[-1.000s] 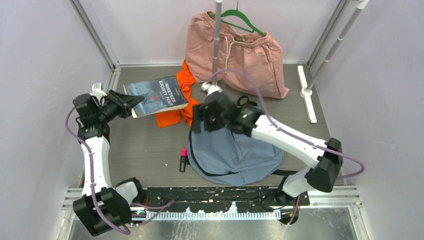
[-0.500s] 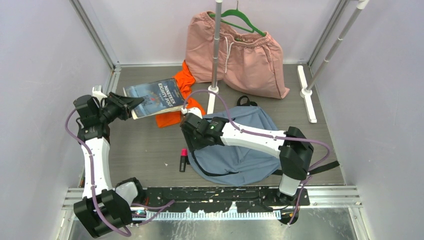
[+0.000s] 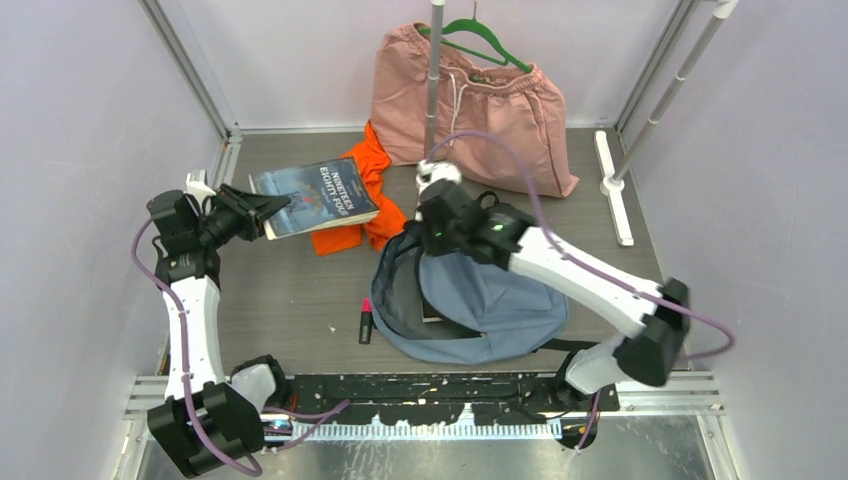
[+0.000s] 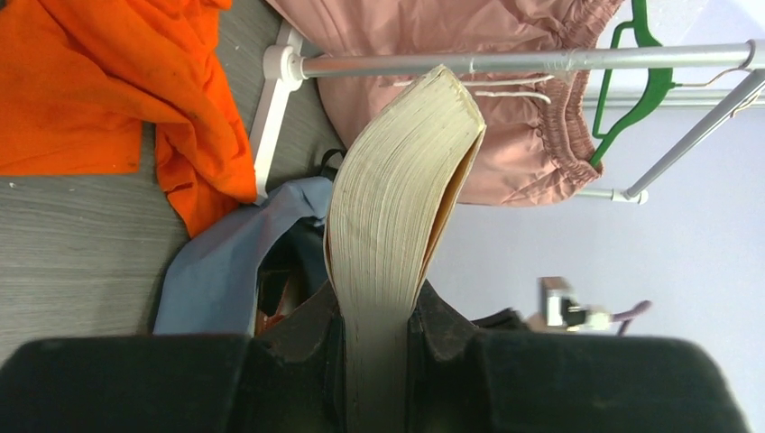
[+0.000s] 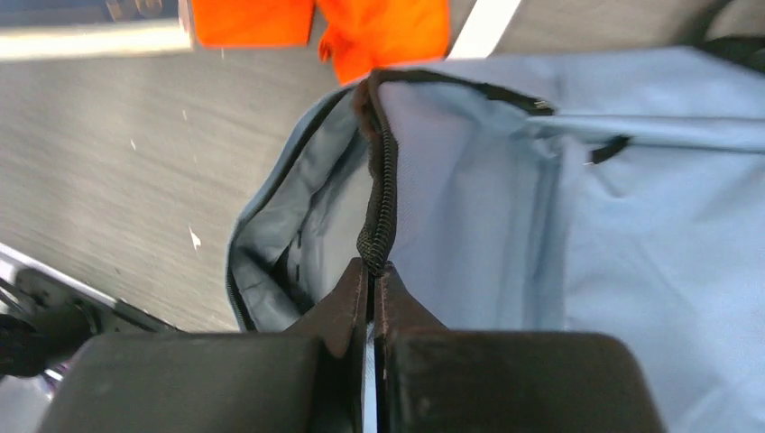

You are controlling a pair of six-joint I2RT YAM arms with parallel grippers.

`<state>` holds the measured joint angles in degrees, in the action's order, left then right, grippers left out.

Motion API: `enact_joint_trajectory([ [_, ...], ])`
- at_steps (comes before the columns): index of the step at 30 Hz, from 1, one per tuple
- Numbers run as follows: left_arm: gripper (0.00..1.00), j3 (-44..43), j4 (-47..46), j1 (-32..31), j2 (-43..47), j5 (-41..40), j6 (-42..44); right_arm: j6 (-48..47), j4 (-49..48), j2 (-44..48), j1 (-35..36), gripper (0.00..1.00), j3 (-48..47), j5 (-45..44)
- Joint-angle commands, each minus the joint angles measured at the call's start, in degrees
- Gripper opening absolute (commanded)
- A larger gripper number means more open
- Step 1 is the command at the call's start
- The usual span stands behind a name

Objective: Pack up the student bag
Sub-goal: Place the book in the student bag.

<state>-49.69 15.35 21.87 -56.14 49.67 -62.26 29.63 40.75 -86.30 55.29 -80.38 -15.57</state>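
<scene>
The student bag (image 3: 490, 300) lies open by the desk's (image 3: 270, 290) near edge, a bit right of the middle. The right hand (image 5: 372, 271) pinches its zipper rim tight and holds the flap up. The left hand (image 4: 379, 311) squeezes a book (image 4: 397, 198) near the left edge.

The pink-tipped stick (image 3: 366, 320) beside the student bag (image 3: 500, 310) is too small: perhaps lipstick

There are two end effectors: the left end effector (image 4: 379, 311) grips one book (image 3: 315, 195), and the right end effector (image 5: 372, 271) grips one bag (image 3: 490, 310). Between them lies one orange garment (image 3: 340, 238). Beyond the right one are one pair of pink shorts (image 3: 500, 110) and one green hanger (image 3: 480, 42). Nearer than both is one pink-capped tube (image 3: 366, 320).
</scene>
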Motion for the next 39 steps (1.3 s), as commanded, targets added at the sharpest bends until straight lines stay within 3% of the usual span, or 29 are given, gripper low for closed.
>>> enact_joint_trajectory([
  [1, 0.00, -1.39, -4.77, -2.94, 2.27, 5.44, -0.03, -3.59, -2.96, 12.33, -5.07, 0.01, 0.61, -0.92],
  [6, 0.00, -0.63, 0.96, -11.13, 4.12, 4.20, 4.11, -3.68, -2.96, 18.77, -10.83, 0.01, 2.95, 0.03],
  [11, 0.00, 3.22, 5.65, -20.76, 6.92, -1.48, 4.34, -2.49, -3.66, 19.86, -11.70, 0.01, 4.53, 0.37],
  [15, 0.00, 11.64, -7.61, -24.12, 6.73, 0.82, -7.30, -2.42, -4.86, 19.28, -11.75, 0.01, 5.08, 0.77],
  [20, 0.00, 14.41, -10.28, -25.99, 0.54, 2.87, -7.79, -2.91, -4.91, 19.08, -11.79, 0.01, 4.49, 0.63],
  [26, 0.00, 16.17, -22.32, -34.17, -6.35, -3.90, -12.41, -2.15, -5.40, 20.01, -11.83, 0.01, 5.71, 0.61],
  [33, 0.00, 7.25, -10.61, -47.47, -13.66, -20.22, -3.84, -2.51, -5.77, 20.20, -11.85, 0.01, 5.76, 1.34],
  [36, 0.00, 6.05, -10.42, -49.79, -15.97, -24.00, -2.53, -2.52, -5.77, 20.40, -11.85, 0.01, 5.89, 1.17],
  [39, 0.00, 3.27, -2.60, -50.67, -17.33, -29.48, 3.59, -2.66, -5.77, 20.53, -11.87, 0.01, 5.90, 1.07],
])
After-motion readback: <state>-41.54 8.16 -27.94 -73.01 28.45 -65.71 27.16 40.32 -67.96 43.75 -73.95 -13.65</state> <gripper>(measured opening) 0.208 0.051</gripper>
